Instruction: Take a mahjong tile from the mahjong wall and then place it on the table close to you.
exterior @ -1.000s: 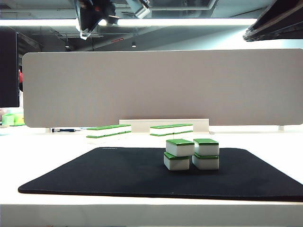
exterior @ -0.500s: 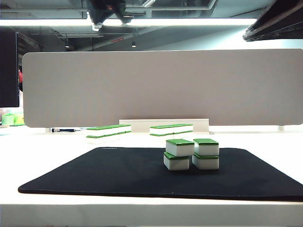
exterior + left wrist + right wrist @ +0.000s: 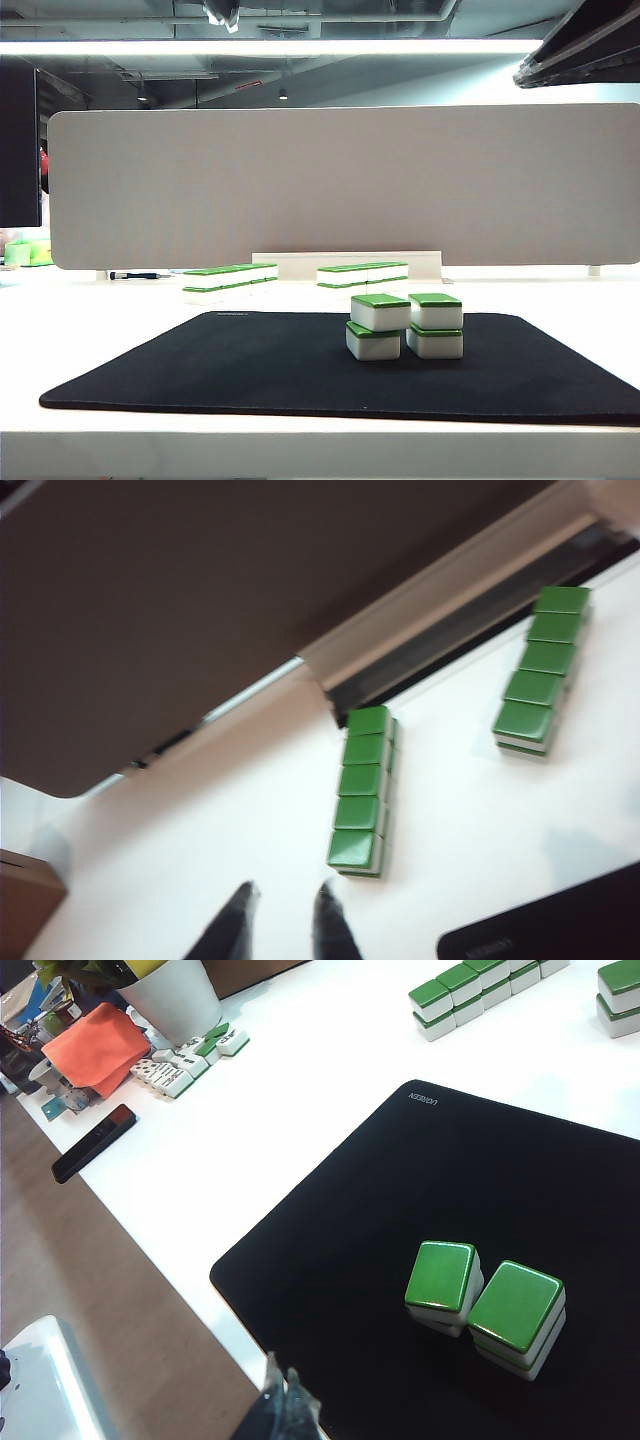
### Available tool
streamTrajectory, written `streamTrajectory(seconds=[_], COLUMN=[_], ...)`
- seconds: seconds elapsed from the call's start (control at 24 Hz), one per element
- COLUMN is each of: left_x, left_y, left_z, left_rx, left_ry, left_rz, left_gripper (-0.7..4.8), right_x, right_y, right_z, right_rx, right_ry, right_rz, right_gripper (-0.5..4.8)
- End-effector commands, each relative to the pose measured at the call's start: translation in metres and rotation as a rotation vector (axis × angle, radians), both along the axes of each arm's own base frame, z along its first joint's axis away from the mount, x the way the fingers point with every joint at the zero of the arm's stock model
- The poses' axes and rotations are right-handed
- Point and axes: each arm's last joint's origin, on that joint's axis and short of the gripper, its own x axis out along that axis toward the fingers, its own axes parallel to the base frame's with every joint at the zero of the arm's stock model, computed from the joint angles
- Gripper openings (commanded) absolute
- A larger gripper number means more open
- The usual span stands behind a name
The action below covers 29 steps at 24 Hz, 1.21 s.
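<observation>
Our white table [image 3: 100,300] spreads beneath both arms, and the black mat [image 3: 250,370] lies on it below and ahead of our right gripper [image 3: 285,1400]. That gripper hangs high over the near edge of the mat with its fingertips drawn together and nothing between them. Just beyond it, on the mat, stand two small two-high stacks of green-topped tiles [image 3: 485,1300], touching side by side. What has changed is on the left: in the exterior view, our left arm has slid away across the top edge over the last second, until only a scrap of it [image 3: 222,12] shows now. Its wrist camera now looks down on the mahjong wall [image 3: 362,788], a two-high row of green-topped tiles lying just ahead of our left gripper [image 3: 280,920]. A second row [image 3: 538,670] sits farther off to one side. The left fingers [image 3: 235,925] stand a little apart, with only bare table showing between them, so we carry no tile. We judge that we are rising and drawing back from the wall. The pick is made, and the placing close to us is done.
</observation>
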Motion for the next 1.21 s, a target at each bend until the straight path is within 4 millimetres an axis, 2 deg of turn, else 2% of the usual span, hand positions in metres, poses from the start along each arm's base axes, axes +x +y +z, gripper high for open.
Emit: streamTrajectory(seconds=[0.04, 0.12, 0.5, 0.75, 0.83, 1.0, 1.08, 1.21], left_x=[-0.002, -0.006, -0.037, -0.06, -0.079, -0.102, -0.128, -0.147], left_y=[0.026, 0.043, 0.094, 0.117, 0.13, 0.146, 0.164, 0.175], left_z=[-0.007, -0.023, -0.076, -0.107, -0.129, -0.154, -0.181, -0.204], left_rx=[-0.161, -0.234, -0.344, -0.388, -0.395, -0.438, -0.502, -0.538], left_ry=[-0.042, -0.079, -0.121, -0.114, -0.106, -0.096, -0.113, -0.142], left_rz=[0.022, 0.074, 0.218, 0.291, 0.326, 0.396, 0.485, 0.54], left_gripper=[0.75, 0.75, 0.75, 0.75, 0.75, 0.75, 0.75, 0.75], right_x=[0.0, 0.0, 0.0, 0.0, 0.0, 0.0, 0.0, 0.0], right_y=[0.0, 0.0, 0.0, 0.0, 0.0, 0.0, 0.0, 0.0], right_z=[0.002, 0.002, 0.002, 0.002, 0.002, 0.002, 0.002, 0.002], right_rx=[0.006, 0.006, 0.006, 0.006, 0.006, 0.006, 0.005, 0.006], right_ry=[-0.013, -0.013, -0.013, -0.013, -0.013, -0.013, -0.013, -0.013], right_rz=[0.003, 0.003, 0.003, 0.003, 0.003, 0.003, 0.003, 0.004], right_gripper=[-0.01, -0.01, -0.01, -0.01, -0.01, -0.01, -0.01, -0.01])
